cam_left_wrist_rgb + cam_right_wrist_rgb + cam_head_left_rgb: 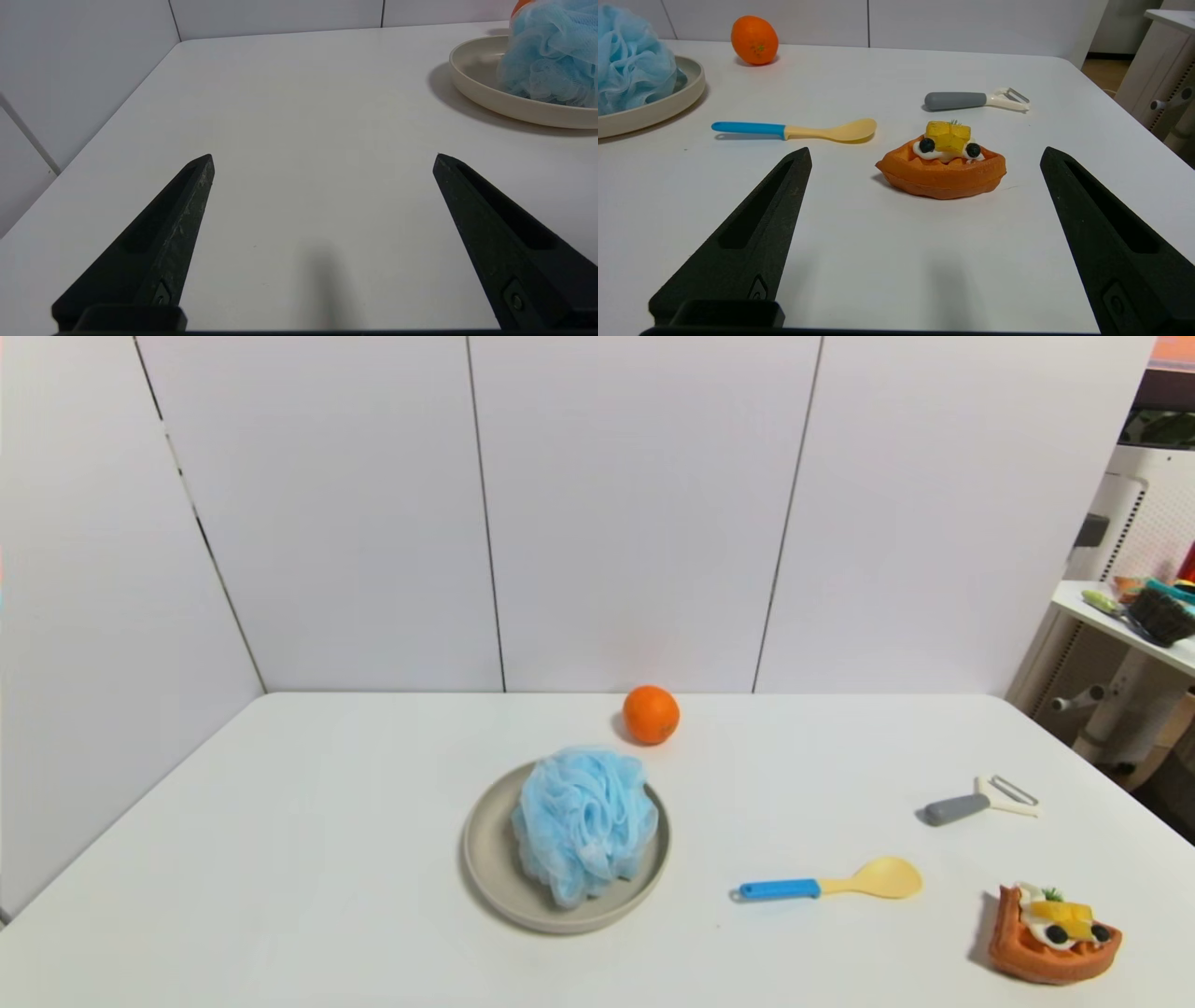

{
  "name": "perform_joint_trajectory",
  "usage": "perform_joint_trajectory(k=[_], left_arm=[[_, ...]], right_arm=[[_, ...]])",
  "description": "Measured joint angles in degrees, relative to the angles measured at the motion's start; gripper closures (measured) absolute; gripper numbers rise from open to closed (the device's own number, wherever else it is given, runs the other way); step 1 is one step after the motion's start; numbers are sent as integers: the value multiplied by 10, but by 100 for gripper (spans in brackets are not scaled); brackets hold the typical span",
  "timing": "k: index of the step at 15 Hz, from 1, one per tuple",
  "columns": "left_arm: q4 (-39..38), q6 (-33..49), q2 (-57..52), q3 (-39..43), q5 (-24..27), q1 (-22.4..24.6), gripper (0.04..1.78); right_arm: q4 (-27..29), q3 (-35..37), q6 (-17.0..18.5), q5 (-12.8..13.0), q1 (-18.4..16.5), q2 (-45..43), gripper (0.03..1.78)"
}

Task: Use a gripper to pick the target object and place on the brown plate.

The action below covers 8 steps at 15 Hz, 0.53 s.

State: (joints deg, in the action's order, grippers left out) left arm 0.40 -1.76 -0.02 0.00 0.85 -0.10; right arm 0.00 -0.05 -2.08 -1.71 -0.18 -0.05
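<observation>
Room: white panelled walls (635, 513) close in the far and left sides of a white table (308, 859); off to the far right stands a white side shelf (1120, 625) with some clutter on it.
Left gripper (323, 156): low over bare table on the near left, its two black pointed fingers (163, 233) spread wide with nothing between them; out of sight from the head view.
Brown plate (485, 859): round, beige, raised rim, sitting a little left of the table's middle.
Target object (584, 821): the fluffy light-blue mesh pouf rests on the plate, filling its middle and right part, with no gripper touching it.
Orange (651, 714): just beyond the plate, toward the far wall, apart from the rim.
Spoon (831, 883): yellow bowl, blue handle, lying flat to the right of the plate with the handle pointing left.
Peeler (980, 800): grey handle, white head, farther right and farther back than the spoon.
Toy waffle (1053, 935): orange wedge with fruit on top, near right corner.
Right gripper (925, 149): on the near right, facing the waffle, fingers (752, 242) wide apart and holding nothing.
</observation>
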Motion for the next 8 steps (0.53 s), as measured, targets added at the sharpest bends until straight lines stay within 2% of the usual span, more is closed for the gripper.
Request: perform_joint_trajectory(k=[8], left_arm=[[0,1,0,0,0,0,13]], right_arm=[[0,0,-1,0,0,0,12]])
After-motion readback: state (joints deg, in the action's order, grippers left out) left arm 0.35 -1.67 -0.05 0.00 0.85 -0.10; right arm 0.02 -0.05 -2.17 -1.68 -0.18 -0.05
